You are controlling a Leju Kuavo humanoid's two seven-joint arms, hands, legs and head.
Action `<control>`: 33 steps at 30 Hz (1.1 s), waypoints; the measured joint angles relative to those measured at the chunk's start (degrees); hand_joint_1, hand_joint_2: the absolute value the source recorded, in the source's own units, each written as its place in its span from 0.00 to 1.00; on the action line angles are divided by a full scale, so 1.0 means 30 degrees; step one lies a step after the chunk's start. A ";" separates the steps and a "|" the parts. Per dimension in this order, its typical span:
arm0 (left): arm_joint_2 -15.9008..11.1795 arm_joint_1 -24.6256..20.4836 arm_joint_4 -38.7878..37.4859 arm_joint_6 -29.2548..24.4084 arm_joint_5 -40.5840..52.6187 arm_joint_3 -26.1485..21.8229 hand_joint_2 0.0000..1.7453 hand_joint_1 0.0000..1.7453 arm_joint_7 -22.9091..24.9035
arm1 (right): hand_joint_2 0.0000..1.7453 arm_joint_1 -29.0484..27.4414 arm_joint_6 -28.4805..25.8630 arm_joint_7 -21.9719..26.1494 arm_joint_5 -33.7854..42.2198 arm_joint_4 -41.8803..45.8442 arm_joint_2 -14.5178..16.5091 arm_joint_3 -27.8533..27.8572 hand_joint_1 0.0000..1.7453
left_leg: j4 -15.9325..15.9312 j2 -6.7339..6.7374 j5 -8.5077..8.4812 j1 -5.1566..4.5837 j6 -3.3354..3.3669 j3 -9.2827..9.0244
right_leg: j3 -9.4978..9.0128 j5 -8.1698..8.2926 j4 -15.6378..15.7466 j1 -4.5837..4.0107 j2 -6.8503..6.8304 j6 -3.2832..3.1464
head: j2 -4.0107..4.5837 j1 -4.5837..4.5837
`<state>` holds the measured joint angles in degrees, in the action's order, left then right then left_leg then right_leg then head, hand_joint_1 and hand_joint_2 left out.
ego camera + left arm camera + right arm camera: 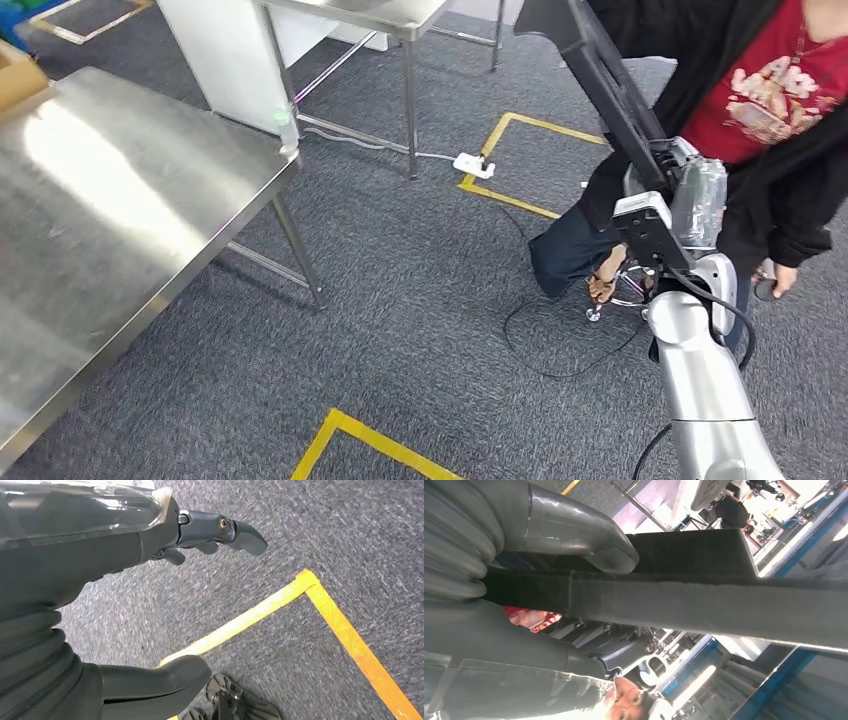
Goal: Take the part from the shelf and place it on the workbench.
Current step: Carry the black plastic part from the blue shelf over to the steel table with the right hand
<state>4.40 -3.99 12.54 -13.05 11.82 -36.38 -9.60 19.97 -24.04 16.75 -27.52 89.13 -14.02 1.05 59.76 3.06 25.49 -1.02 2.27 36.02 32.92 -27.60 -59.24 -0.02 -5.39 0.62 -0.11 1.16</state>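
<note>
The part (600, 70) is a black flat panel that rises slanting toward the top of the head view. My right hand (665, 200) grips its lower end, raised at the right, well away from the steel workbench (120, 200) on the left. In the right wrist view the thumb (574, 525) lies across the black part (704, 600) and the darker fingers curl under it. My left hand (75, 580) hangs above grey carpet with its fingers (240, 532) apart and nothing in it.
A person (770, 100) in a red shirt and black jacket is close behind my right arm. A second steel table (380, 15) and a white cabinet (220, 50) stand at the back. A power strip (473, 165), a black cable (560, 350) and yellow tape (520, 125) lie on the carpet.
</note>
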 joint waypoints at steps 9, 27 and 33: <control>0.0093 0.0002 -0.0058 -0.0226 0.0389 0.0038 1.00 0.00 0.0139 | 1.00 -0.0945 -0.0269 -0.0563 -0.1381 0.0330 -0.0493 0.0419 1.00 | -0.0617 -0.1668 -0.0417 0.0255 0.0458 -0.0385 | 0.2411 -0.2146 -0.5270 0.0249 0.1716 0.0356 | 0.0000 0.0062; -0.0076 0.0120 -0.0091 -0.0129 0.1051 0.0089 1.00 0.00 -0.0078 | 1.00 -0.1000 0.1005 -0.2807 -0.5763 0.1362 -0.1001 0.0291 1.00 | 0.3139 -0.0927 0.0894 0.0347 -0.0335 0.1558 | -0.0176 -0.0002 0.0078 0.0218 0.0589 -0.0059 | 0.0000 -0.0060; -0.0178 -0.0141 -0.0066 -0.0049 0.1282 0.0259 1.00 0.00 -0.0166 | 1.00 -0.0186 0.1543 -0.3122 -0.6765 0.1726 -0.1160 -0.0049 1.00 | -0.0321 -0.0209 -0.0061 -0.0106 0.0288 -0.0229 | -0.0367 -0.0157 0.0202 0.0008 -0.0299 0.0194 | 0.0000 -0.0046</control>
<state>3.86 -4.42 12.34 -13.20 15.67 -35.60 -10.09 19.41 -19.41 7.39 -47.82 94.31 -17.50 0.90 58.80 2.44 25.31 -1.34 3.13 35.33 31.82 -28.07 -58.64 0.00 -6.29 1.20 -0.11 1.03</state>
